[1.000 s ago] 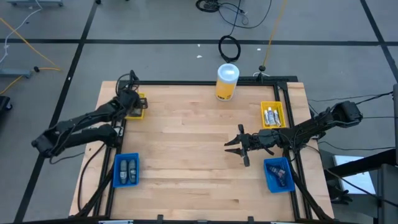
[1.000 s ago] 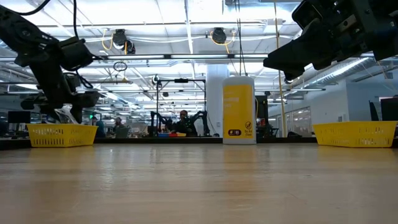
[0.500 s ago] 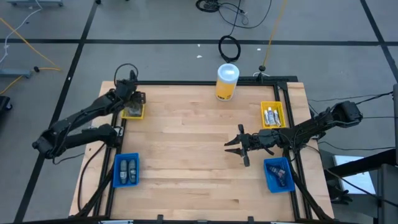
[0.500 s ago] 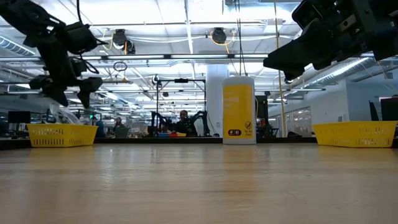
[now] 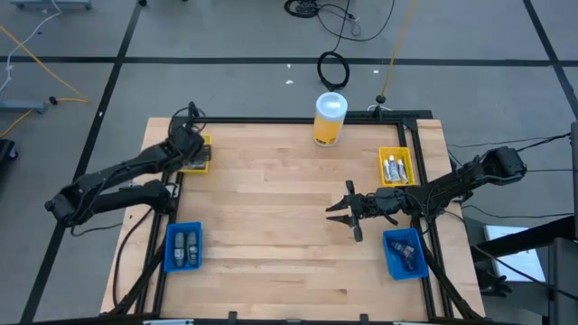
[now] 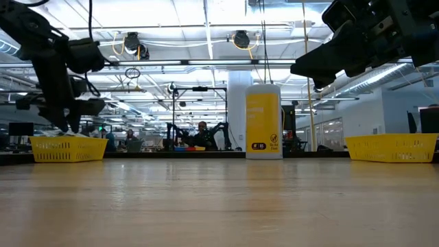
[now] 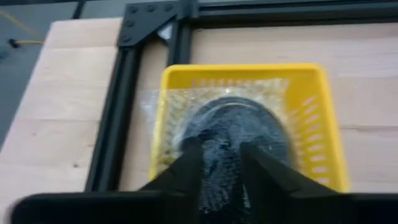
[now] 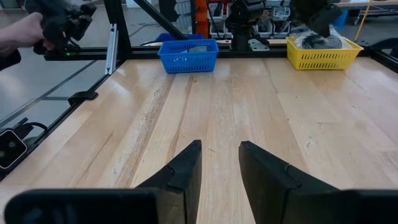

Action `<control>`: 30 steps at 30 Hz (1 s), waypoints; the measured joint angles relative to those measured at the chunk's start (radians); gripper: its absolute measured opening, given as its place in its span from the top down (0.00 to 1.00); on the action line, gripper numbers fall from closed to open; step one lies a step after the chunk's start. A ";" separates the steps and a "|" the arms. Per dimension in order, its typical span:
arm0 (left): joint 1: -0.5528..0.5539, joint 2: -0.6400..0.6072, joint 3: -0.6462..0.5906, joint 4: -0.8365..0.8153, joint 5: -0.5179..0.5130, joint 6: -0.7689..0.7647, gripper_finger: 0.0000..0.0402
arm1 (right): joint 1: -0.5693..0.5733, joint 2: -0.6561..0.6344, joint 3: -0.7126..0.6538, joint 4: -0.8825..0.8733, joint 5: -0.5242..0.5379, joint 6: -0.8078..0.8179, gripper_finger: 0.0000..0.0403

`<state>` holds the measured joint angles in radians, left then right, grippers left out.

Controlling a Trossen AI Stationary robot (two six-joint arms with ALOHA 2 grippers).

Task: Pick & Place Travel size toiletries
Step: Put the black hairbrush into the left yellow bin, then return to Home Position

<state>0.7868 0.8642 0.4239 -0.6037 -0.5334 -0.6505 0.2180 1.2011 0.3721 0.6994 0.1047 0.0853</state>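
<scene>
My left gripper [image 5: 191,144] [image 7: 219,152] is open over the yellow basket [image 5: 200,155] at the table's far left corner. It points down, and its fingertips are near rim height in the low view [image 6: 68,125]. A round dark grey disc in clear wrap [image 7: 233,134] lies in that basket, and its wrap spills over one wall. The two fingers stand over the disc's middle. My right gripper [image 5: 336,212] [image 8: 219,163] is open and hovers level above the bare wood right of the table's centre, pointing toward the left edge. It holds nothing. My left gripper comes at the wrapped disc [image 7: 217,124] from above with its fingers spread over it. I cannot tell whether the fingertips touch the wrap.
A blue basket with dark grey bottles [image 5: 184,246] stands at the near left. A yellow basket with white tubes [image 5: 395,166] is at the right edge, and a blue basket with dark sachets [image 5: 404,253] at the near right. The yellow cylinder [image 5: 330,118] stands at the far edge. A person's hand [image 8: 25,34] shows beyond the table.
My left gripper rose from the yellow basket and swung toward the far edge. It then came back down over the basket to about where it began. The right arm kept still.
</scene>
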 joint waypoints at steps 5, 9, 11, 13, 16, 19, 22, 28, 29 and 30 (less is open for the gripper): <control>0.000 0.000 -0.021 0.036 -0.026 0.011 0.90 | 0.000 0.000 0.000 0.000 0.002 0.000 0.75; 0.000 0.001 -0.045 0.139 -0.025 0.069 0.99 | 0.000 0.000 0.000 0.000 0.003 0.000 0.75; 0.000 0.007 -0.063 0.186 -0.020 0.076 0.98 | 0.000 0.000 0.000 0.000 0.003 0.000 0.75; 0.000 0.015 -0.074 0.199 -0.019 0.074 0.96 | 0.000 0.000 0.000 0.000 0.003 0.000 0.75; 0.016 0.043 -0.080 0.192 -0.021 0.073 0.95 | 0.000 0.000 0.000 0.000 0.003 0.000 0.75; 0.028 0.066 -0.080 0.196 -0.016 0.077 0.96 | 0.000 0.000 0.000 0.000 0.001 0.000 0.75; 0.025 0.063 -0.077 0.221 0.013 0.101 0.98 | 0.000 0.000 0.000 0.000 0.001 0.000 0.75; -0.013 0.013 -0.008 0.213 0.108 0.146 0.98 | -0.001 0.000 0.000 0.000 0.003 -0.009 0.75; -0.026 0.001 0.005 0.213 0.122 0.148 0.97 | -0.001 0.000 0.000 0.000 0.003 -0.013 0.75; -0.043 -0.013 0.015 0.214 0.130 0.150 0.97 | -0.001 0.000 0.000 0.000 0.003 -0.016 0.75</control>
<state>0.7441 0.8511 0.4386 -0.3901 -0.4032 -0.5006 0.2169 1.2011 0.3721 0.6989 0.1078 0.0692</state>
